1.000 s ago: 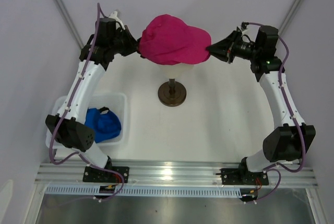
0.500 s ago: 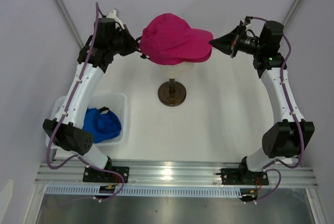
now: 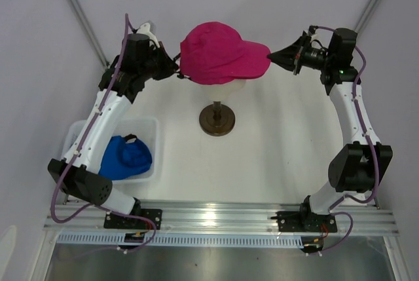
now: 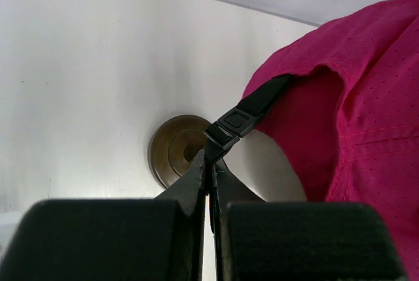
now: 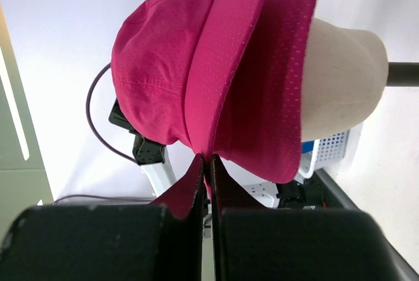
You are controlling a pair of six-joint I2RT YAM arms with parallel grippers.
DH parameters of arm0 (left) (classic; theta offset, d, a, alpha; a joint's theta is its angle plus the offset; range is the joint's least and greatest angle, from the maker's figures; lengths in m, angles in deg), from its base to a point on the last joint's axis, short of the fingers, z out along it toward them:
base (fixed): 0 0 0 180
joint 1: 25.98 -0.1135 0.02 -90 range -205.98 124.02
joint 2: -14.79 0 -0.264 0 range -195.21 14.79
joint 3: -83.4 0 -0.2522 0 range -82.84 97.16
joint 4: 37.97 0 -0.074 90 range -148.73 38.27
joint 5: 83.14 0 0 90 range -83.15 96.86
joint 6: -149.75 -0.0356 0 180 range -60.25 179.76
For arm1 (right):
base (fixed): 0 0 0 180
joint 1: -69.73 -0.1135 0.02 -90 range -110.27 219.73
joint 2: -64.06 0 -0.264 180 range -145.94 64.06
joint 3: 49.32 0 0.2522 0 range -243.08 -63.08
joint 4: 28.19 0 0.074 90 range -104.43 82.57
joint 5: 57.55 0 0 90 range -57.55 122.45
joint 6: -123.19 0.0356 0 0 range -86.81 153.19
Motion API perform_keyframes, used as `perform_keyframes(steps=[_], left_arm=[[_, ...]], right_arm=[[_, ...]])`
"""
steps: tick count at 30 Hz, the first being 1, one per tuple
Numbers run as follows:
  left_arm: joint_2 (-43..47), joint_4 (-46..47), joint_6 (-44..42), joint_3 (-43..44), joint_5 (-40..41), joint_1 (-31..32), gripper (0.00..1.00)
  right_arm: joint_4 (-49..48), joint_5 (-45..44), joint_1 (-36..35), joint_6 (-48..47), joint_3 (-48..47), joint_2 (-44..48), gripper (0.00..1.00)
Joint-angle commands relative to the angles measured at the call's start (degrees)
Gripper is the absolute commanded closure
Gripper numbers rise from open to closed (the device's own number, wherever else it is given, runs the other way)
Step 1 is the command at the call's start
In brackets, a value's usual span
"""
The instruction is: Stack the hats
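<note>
At the lower left of the overhead view, a white mesh basket (image 3: 150, 122) sits on the table (image 3: 275, 156), tucked against the left arm. A royal blue cap (image 3: 127, 155) is bunched up inside it.

Follow that arm up to the upper left of centre and the left gripper (image 3: 177, 71) has its jaws closed on the black back strap (image 4: 243, 114) of a pink cap (image 3: 219, 52). In its wrist view the two fingers are pressed together just below the strap's buckle, and the strap runs taut up to the cap's rear opening.

The pink cap sits high in the middle of the overhead view, over a cream mannequin head (image 5: 337, 74). It is directly above the round base of the brown stand (image 3: 217, 119) on the table, and its brim points toward the right of the frame. The right wrist view shows the pink brim bent, with its top and underside both in view. There is only one pink cap (image 5: 278, 97), against the head.

At the upper right, the right gripper (image 3: 271, 55) meets the tip of the brim. Its jaws are closed too, pinching the pink edge between the fingertips.
</note>
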Motion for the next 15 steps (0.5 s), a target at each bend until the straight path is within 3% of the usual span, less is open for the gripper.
perform_keyframes(steps=[1,7,15], left_arm=[[1.8,-0.9,-0.1,-3.6,5.3,-0.4,0.99],[3.6,2.2,0.9,-11.2,5.2,-0.5,0.99],[2.4,2.0,0.3,-11.4,4.3,-0.5,0.99]], right_arm=[[4.8,-0.6,1.5,-4.7,-1.9,-1.3,1.00],[8.8,1.0,1.4,-9.4,-2.2,-4.2,1.00],[12.9,2.4,1.6,-14.2,-2.3,-6.2,1.00]])
